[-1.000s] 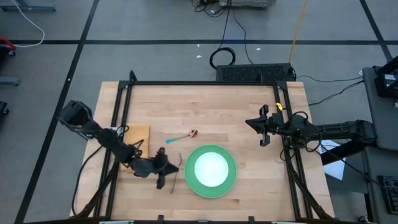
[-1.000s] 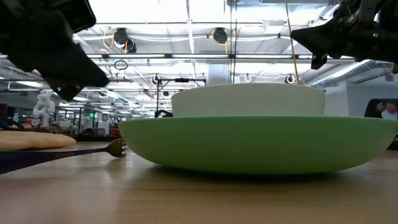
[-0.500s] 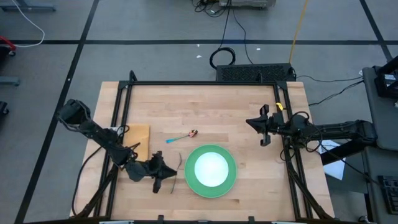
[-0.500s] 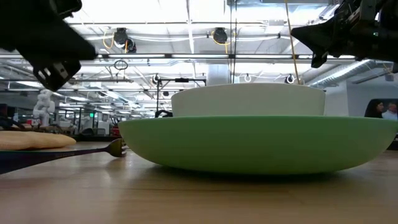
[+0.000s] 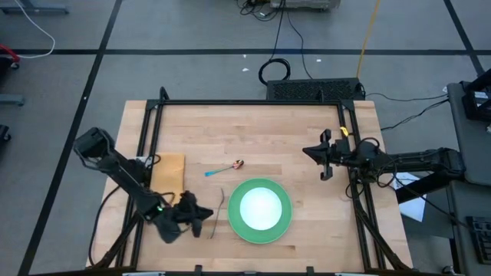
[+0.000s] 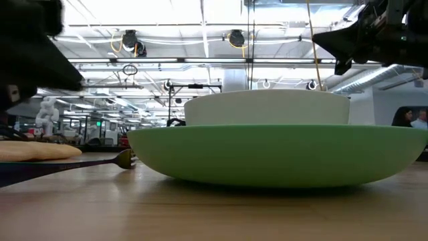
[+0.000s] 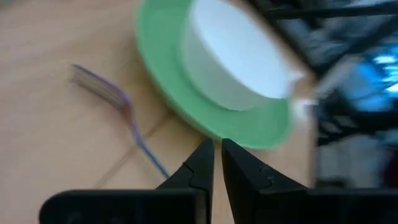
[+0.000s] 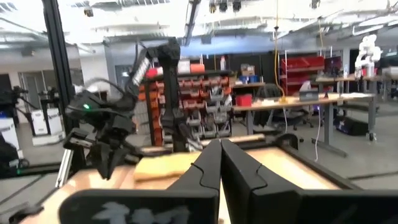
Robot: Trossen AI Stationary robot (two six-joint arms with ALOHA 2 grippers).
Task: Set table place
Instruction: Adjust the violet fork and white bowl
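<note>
Looking down on the table (image 5: 253, 123): plate (image 5: 261, 211) sits at about 6 o'clock from table centre w/ the bowl (image 5: 261, 207) inside it; fork (image 5: 216, 207) lies just beside the plate at its 9 o'clock, apart from the rim; spoon (image 5: 224, 168) is near the plate's 11 o'clock, also apart; cloth (image 5: 169, 172) lies well off toward the table's 8 o'clock edge. Left gripper (image 5: 201, 218) hovers near the fork's handle end, at its 8 o'clock, fingers nearly together w/ only a thin gap and nothing in them, per the left wrist view. Right gripper (image 5: 310, 151) waits at the table's 3 o'clock side, closed and empty. Handling guess: fork & spoon are light, stiff, thin, lie flat, prob. slippery on wood, so pinch across the blue handle mid-length. Cloth is soft, will sag; take an edge or corner. Plate + bowl look heavier, breakable; grip the rim only.
</note>
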